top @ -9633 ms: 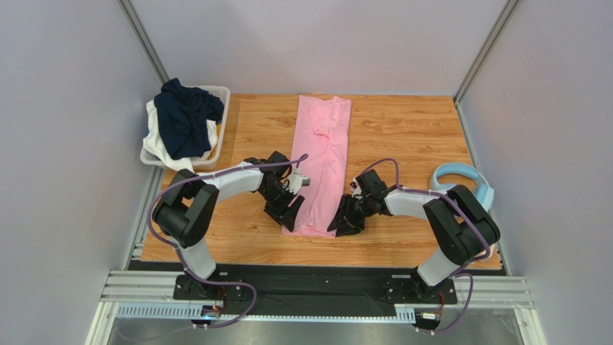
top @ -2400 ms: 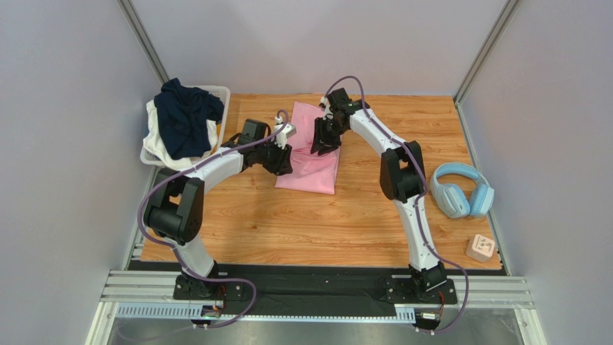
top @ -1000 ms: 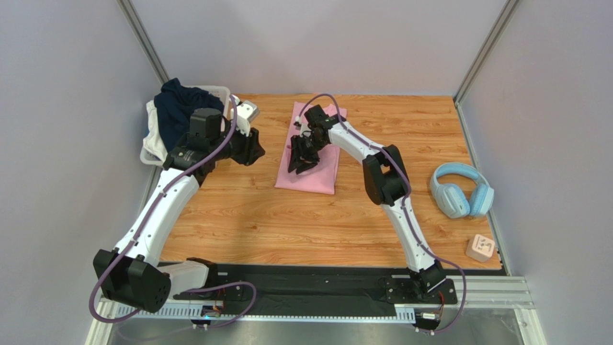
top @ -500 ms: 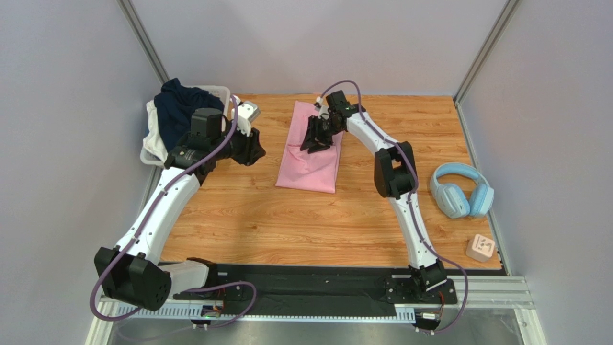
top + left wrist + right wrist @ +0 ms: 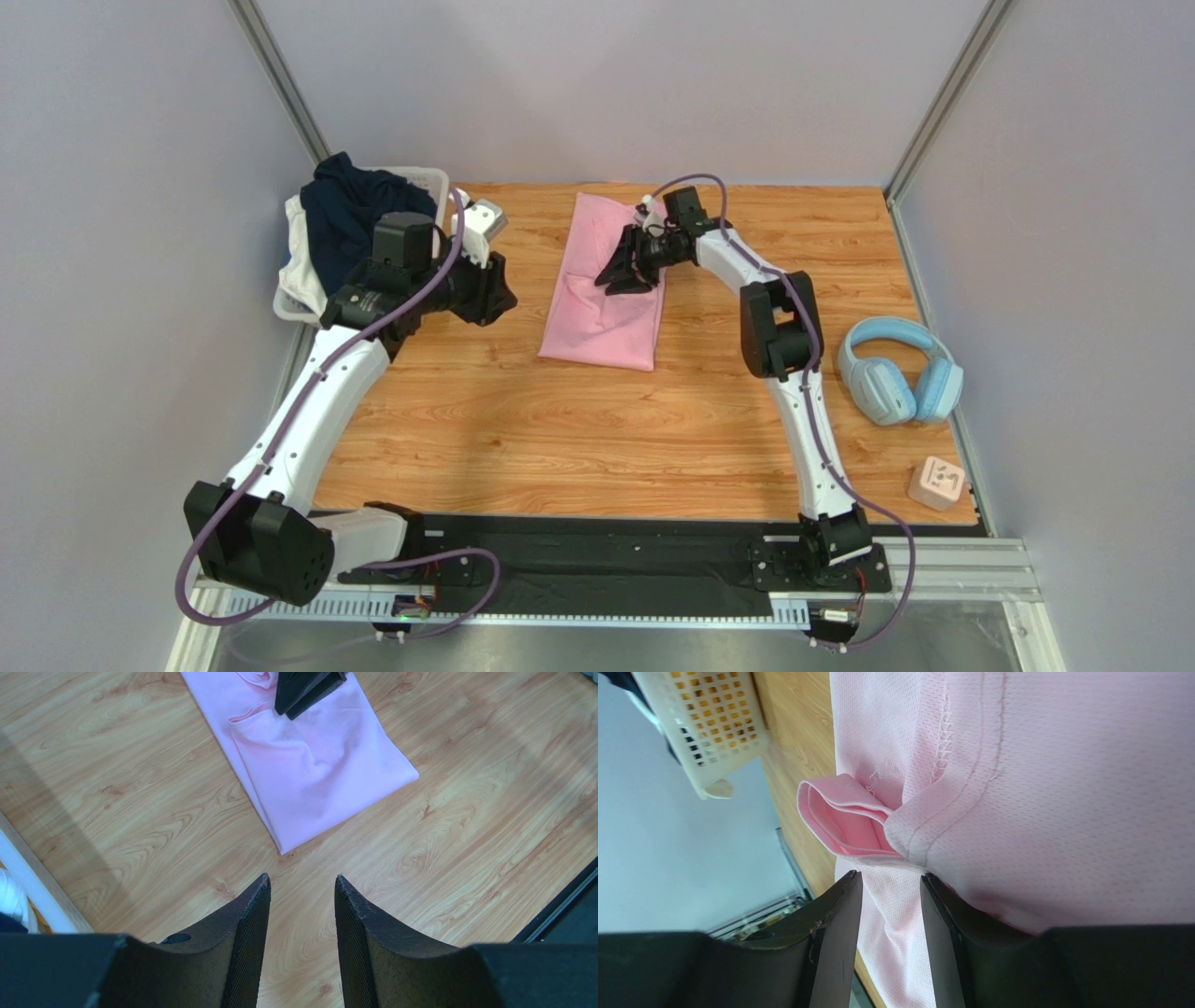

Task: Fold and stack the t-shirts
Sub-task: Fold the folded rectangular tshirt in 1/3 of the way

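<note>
- Left arm (image 5: 316, 406): rises from its base on the near left and extends forward, with the wrist held high.
- Left pincer (image 5: 300, 882): fingers parted with nothing between them, aimed down and to the right.
- Right arm (image 5: 807, 420): stretched far forward, with the forearm bent to the left.
- Right pincer (image 5: 889, 876): held low, fingers parted, tips pointing left.

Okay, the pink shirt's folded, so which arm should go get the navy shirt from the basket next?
Left. Its tool hangs open right beside the white basket holding the navy shirt, while the right tool is farther off, down on the pink shirt mid-table.
</note>
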